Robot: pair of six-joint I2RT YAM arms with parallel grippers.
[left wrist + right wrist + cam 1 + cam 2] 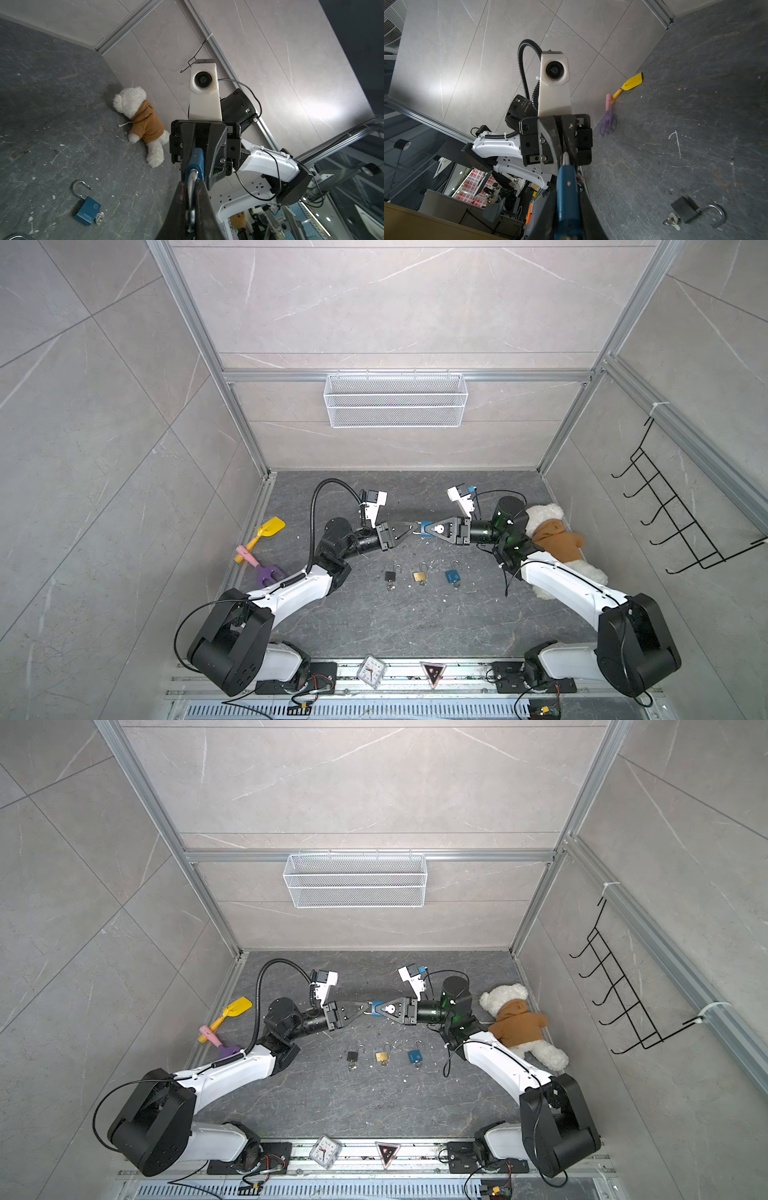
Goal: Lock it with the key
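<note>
Jaws of my left gripper are pinched together on the silver shackle of a blue padlock, which is raised above the middle of the surface. My right gripper is clamped on its blue body from the opposite side. Nearer the arm bases, a black padlock, a brass padlock and a second blue padlock lie in a row with their shackles open. A key sits in the second blue padlock.

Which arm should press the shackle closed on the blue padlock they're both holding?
Left. The left gripper pinches the shackle, while the right gripper clamps the blue padlock by its body, steadying it.
</note>
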